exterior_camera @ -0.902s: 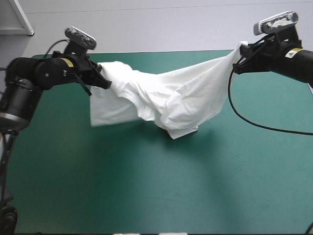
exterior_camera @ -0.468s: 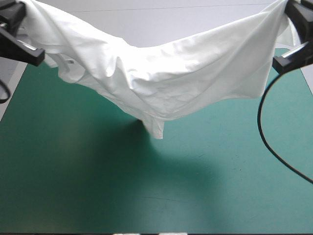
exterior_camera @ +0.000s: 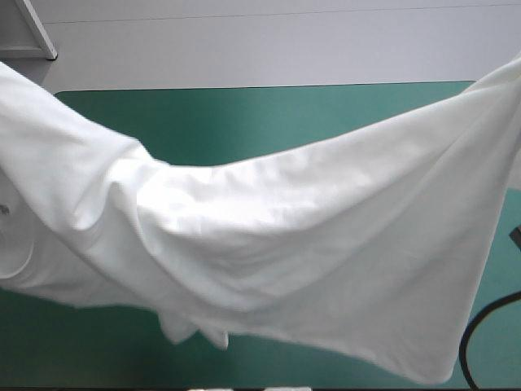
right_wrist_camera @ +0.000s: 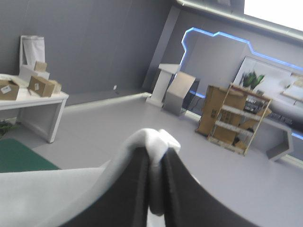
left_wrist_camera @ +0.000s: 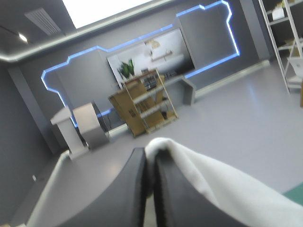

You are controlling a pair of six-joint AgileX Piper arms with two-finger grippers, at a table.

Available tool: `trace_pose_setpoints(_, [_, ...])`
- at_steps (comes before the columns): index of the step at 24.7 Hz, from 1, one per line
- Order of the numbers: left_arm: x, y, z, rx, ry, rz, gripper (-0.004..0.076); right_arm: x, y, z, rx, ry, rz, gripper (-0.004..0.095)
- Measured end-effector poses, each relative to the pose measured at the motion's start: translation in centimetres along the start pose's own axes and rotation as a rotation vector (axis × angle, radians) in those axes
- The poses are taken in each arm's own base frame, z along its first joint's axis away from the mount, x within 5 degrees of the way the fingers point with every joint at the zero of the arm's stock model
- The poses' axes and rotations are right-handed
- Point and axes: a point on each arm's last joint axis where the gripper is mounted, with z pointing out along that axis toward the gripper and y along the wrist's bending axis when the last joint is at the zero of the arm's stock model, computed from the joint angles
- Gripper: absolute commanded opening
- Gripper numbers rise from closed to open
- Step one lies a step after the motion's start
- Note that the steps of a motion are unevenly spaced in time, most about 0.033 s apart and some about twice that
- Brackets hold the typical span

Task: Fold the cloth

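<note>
While left hand [left_wrist_camera: 150, 161], right hand [right_wrist_camera: 154, 158] clamp its ends, T-shirt [exterior_camera: 285, 236] sags between them.

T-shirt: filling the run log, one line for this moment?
T-shirt lifted, sagging mid-span | left gripper jaws shut on it | right gripper same

The white short-sleeved cloth T-shirt [exterior_camera: 269, 244] looks soft and matt, finely creased across the frame's middle; the teal-green table cover [exterior_camera: 269, 122] at upper centre is smooth, matt; the broad black fingers [left_wrist_camera: 135, 189] look smooth, dully sheened.
</note>
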Motion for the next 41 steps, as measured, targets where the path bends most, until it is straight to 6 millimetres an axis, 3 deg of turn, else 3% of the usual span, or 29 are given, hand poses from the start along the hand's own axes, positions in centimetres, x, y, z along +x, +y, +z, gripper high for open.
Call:
trace_pose_setpoints(5, [4.5, -1.7, 6.6, 0.103, 0.234, -0.010, 0.0019, 3.7, -0.5, 3.4, -0.048, 0.164, 0.070, -0.0017])
trace_pose_setpoints(6, [7.3, -2.8, 10.1, 0.153, 0.348, -0.015, 0.0019, 6.2, -0.9, 5.6, -0.069, 0.255, 0.111, -0.0017])
trace_pose_setpoints(13, [17.5, -6.8, 20.1, 0.288, 0.671, -0.039, 0.0019, 17.1, -1.9, 13.7, -0.116, 0.566, 0.263, -0.0017])
trace_pose_setpoints(15, [20.2, -7.8, 22.5, 0.313, 0.729, -0.042, 0.0019, 21.0, -2.2, 16.3, -0.123, 0.653, 0.298, -0.0017])
trace_pose_setpoints(16, [22.6, -8.7, 24.7, 0.327, 0.767, -0.044, 0.0019, 24.5, -2.4, 18.7, -0.125, 0.722, 0.321, -0.0017])
trace_pose_setpoints(17, [24.0, -9.3, 25.9, 0.332, 0.783, -0.044, 0.0019, 25.9, -2.6, 19.8, -0.123, 0.744, 0.329, -0.0017])
trace_pose_setpoints(19, [28.2, -10.9, 29.1, 0.342, 0.827, -0.036, 0.0019, 30.5, -3.2, 23.2, -0.108, 0.799, 0.349, -0.0017])
trace_pose_setpoints(20, [31.3, -12.0, 30.8, 0.352, 0.869, -0.025, 0.0019, 33.6, -3.5, 25.5, -0.106, 0.840, 0.363, -0.0017])
trace_pose_setpoints(21, [32.6, -12.6, 31.5, 0.358, 0.887, -0.022, 0.0019, 34.7, -3.6, 26.4, -0.107, 0.856, 0.367, -0.0017])
trace_pose_setpoints(22, [34.8, -13.4, 32.5, 0.369, 0.919, -0.019, 0.0019, 37.6, -3.8, 28.5, -0.113, 0.894, 0.381, -0.0012])
trace_pose_setpoints(24, [37.6, -14.5, 33.5, 0.387, 0.967, -0.014, 0.0028, 41.2, -4.2, 31.1, -0.110, 0.942, 0.386, 0.0089])
trace_pose_setpoints(25, [38.7, -15.0, 33.8, 0.392, 0.990, -0.024, 0.0060, 42.7, -4.4, 32.0, -0.107, 0.966, 0.381, 0.0215])
trace_pose_setpoints(27, [39.8, -15.5, 34.0, 0.393, 1.012, -0.037, 0.0197, 44.6, -4.6, 33.3, -0.111, 1.006, 0.375, 0.0488])
trace_pose_setpoints(28, [39.9, -15.5, 34.0, 0.392, 1.014, -0.039, 0.0297, 45.0, -4.7, 33.6, -0.112, 1.013, 0.372, 0.0596])
trace_pose_setpoints(30, [39.8, -15.5, 34.0, 0.390, 1.019, -0.046, 0.0386, 44.5, -5.0, 34.0, -0.101, 1.002, 0.364, 0.0673])
trace_pose_setpoints(34, [39.0, -15.1, 33.4, 0.388, 1.042, -0.054, 0.0395, 41.8, -6.3, 34.4, -0.056, 0.952, 0.303, 0.0675])
trace_pose_setpoints(38, [36.4, -13.2, 32.4, 0.343, 1.018, -0.095, 0.0395, 36.5, -8.1, 33.9, 0.015, 0.879, 0.228, 0.0675])
trace_pose_setpoints(41, [34.0, -11.3, 30.9, 0.307, 1.016, -0.122, 0.0395, 31.5, -9.0, 32.4, 0.060, 0.808, 0.206, 0.0675])
